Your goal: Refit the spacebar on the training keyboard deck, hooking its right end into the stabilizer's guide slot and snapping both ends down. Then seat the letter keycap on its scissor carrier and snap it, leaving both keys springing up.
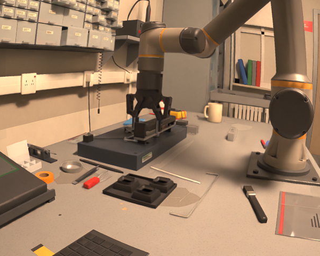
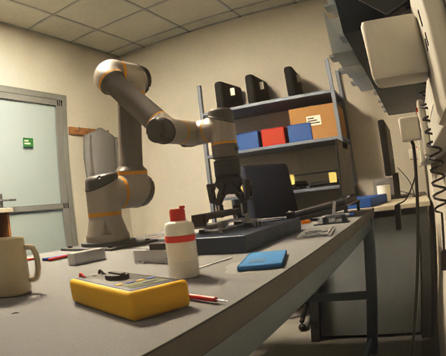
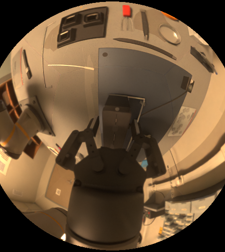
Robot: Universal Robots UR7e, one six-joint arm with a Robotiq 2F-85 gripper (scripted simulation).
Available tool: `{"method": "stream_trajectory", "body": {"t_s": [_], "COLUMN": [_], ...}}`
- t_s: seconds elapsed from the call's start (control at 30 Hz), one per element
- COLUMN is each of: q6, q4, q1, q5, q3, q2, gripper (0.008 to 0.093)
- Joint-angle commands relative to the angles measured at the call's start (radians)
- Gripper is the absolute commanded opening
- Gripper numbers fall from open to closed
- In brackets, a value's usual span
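The dark spacebar (image 1: pixel 152 126) (image 3: pixel 115 120) lies lengthwise on the wire stabilizer frame atop the navy keyboard deck (image 1: pixel 132 143) (image 2: pixel 238 234), its far end hidden behind my fingers. My gripper (image 1: pixel 148 120) (image 2: pixel 229 207) (image 3: pixel 115 125) straddles the bar near its middle and is open, holding nothing. A small dark fitting sits at the deck's far left corner, apart from the spacebar. I cannot tell whether the bar's ends are snapped down.
Behind the deck run the wall, a socket rail and a coiled cable (image 1: pixel 99 82). In front lie a black keycap tray (image 1: pixel 140 188), a red puller (image 1: pixel 91 182), tweezers, a dish (image 1: pixel 71 166), a rod and a brush (image 1: pixel 254 203). A mug (image 1: pixel 213 112) and a yellow meter (image 2: pixel 129 293) stand beyond.
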Motion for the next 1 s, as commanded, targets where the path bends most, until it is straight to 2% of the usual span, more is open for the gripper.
{"method": "stream_trajectory", "body": {"t_s": [0.0, 0.5, 0.97], "q6": [0.000, 0.000, 0.000], "q4": [0.000, 0.011, 0.070], "q1": [0.000, 0.000, 0.000], "q5": [0.000, 0.000, 0.000], "q3": [0.000, -0.005, -0.028], "q2": [0.000, -0.008, -0.045], "gripper": [0.0720, 0.0720, 0.0720]}}
